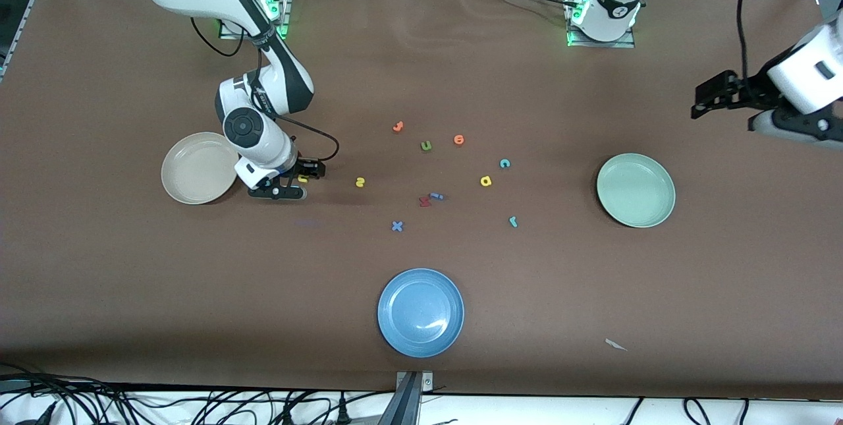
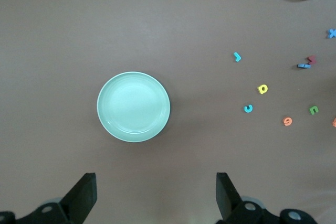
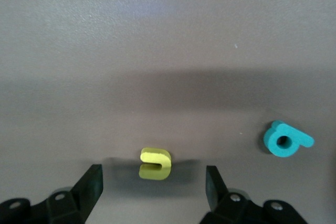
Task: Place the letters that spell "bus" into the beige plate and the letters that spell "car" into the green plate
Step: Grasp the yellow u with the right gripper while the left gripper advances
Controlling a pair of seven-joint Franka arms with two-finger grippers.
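Letters for "bus" sit toward the right arm's end of the table. Front view: right gripper (image 1: 294, 182) is down at the tabletop just beside the beige plate (image 1: 197, 168), straddling the yellow "u" (image 1: 302, 178); the yellow "s" (image 1: 359, 182) lies near it, toward the table's middle. Plate is bare, so no "bus" letter is delivered yet. The teal "c" (image 1: 504, 163), yellow "a" (image 1: 486, 180) and teal "r" (image 1: 513, 221) lie loose near the green plate (image 1: 635, 189), which is bare too. Left gripper (image 1: 714, 97) moves along high in the air at the left arm's end of the table. Spare letters and a blue plate (image 1: 421, 312) aren't part of the job.

Left wrist view: left gripper (image 2: 156, 196) fingers stand wide apart, holding nothing, over bare table beside the green plate (image 2: 133, 106). Still on the move, high over the table.

Right wrist view: right gripper (image 3: 154, 187) fingers are apart w/ the "u" (image 3: 155, 163) lying flat between them, not yet pinched, gap on both sides. Looks like a grasp about to start. Teal "b" (image 3: 284, 140) lies flat close by, outside the fingers.

Surface is a plain brown mat, smooth, matte; cables run along the table edges, arm bases bolted along one edge.
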